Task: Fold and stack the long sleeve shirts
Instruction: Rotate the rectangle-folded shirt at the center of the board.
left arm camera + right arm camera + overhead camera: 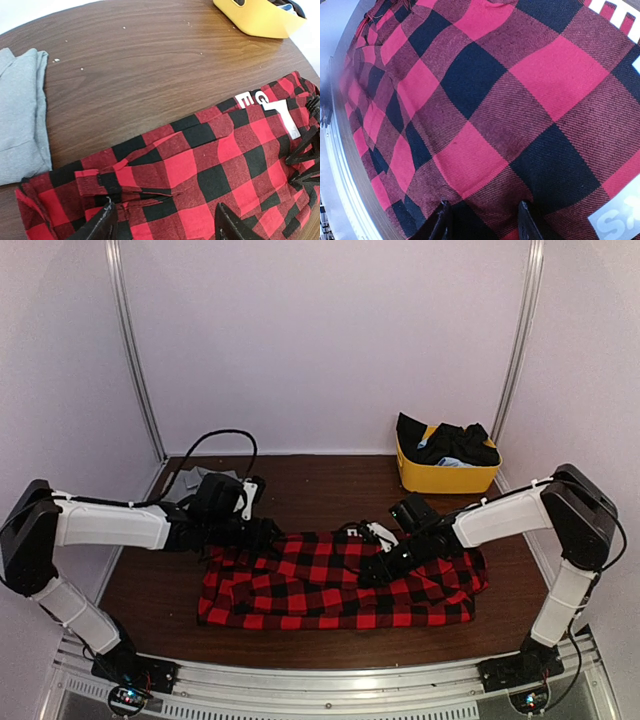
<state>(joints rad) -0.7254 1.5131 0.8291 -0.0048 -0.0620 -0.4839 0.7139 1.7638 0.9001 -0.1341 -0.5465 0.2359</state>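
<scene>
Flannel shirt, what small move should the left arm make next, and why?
Probably lower the open left pincer and grip the end of the flannel below it: the flannel lies as one long band, so folding that end over would shorten it.

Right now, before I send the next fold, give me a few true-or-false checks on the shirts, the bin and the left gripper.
1. The left gripper is open over the red-and-black flannel shirt. True.
2. The grey shirt is stacked on top of the flannel. False: it lies on the wooden table, beside the flannel's end.
3. The yellow bin is empty. False: dark clothing sits in it.
4. A white label shows on the flannel. True.
</scene>
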